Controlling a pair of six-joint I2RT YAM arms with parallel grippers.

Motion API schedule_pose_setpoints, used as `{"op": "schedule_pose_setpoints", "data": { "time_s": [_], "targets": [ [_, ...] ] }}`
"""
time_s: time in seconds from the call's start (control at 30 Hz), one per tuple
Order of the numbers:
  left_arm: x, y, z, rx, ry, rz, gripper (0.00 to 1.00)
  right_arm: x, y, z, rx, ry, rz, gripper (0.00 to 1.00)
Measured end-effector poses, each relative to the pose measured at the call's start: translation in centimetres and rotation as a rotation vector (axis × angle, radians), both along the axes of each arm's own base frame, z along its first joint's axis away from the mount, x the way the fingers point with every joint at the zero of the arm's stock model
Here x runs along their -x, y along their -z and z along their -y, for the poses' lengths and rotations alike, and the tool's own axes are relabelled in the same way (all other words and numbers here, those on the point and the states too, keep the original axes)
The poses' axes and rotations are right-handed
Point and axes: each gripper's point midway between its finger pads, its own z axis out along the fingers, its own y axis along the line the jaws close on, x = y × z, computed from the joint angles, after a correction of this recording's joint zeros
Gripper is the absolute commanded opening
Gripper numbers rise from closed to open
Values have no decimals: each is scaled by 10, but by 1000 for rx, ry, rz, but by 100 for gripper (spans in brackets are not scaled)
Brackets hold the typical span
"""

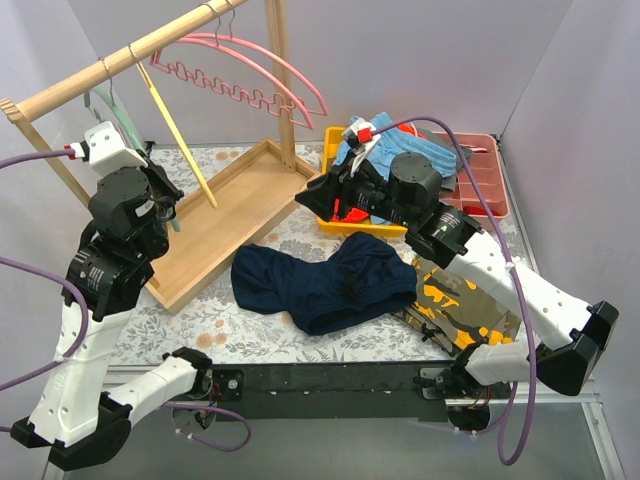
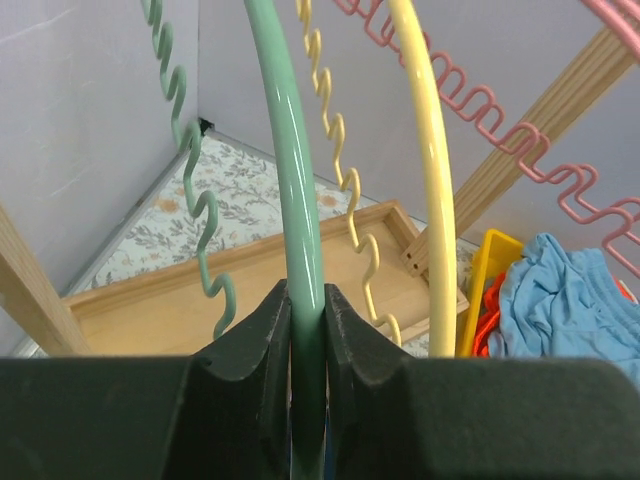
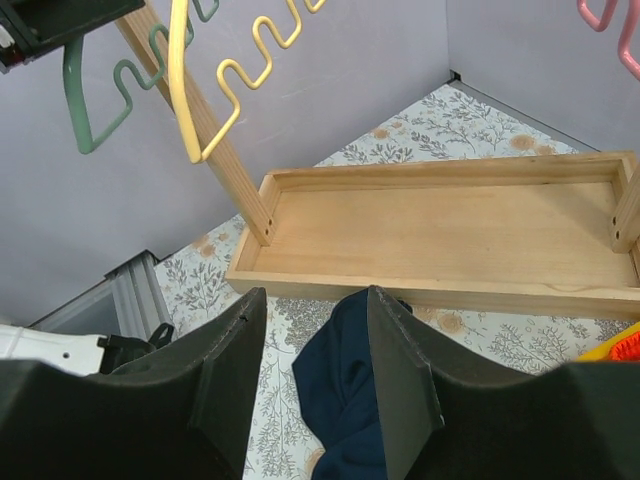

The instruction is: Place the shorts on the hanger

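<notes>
The dark navy shorts lie crumpled on the table in front of the wooden rack; they also show in the right wrist view. The mint-green hanger hangs on the rack's rail at the left. My left gripper is shut on the hanger's curved arm, up at the rack's left end. My right gripper is open and empty. It hovers above the shorts' left part, near the rack's right post.
A yellow hanger and pink hangers hang on the same wooden rail over the rack's tray base. A yellow bin with light blue shorts, a red tray and a camouflage garment are at the right.
</notes>
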Motion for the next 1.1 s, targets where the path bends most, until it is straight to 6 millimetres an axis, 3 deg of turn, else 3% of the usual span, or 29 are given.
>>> {"op": "schedule_pose_setpoints", "data": {
  "time_s": [0.73, 1.1],
  "targets": [
    [-29, -64, 41, -49, 198, 129, 0, -3, 3, 6, 41, 25, 20, 53],
    [-61, -61, 67, -69, 271, 129, 0, -7, -1, 10, 57, 47, 50, 53]
  ]
}}
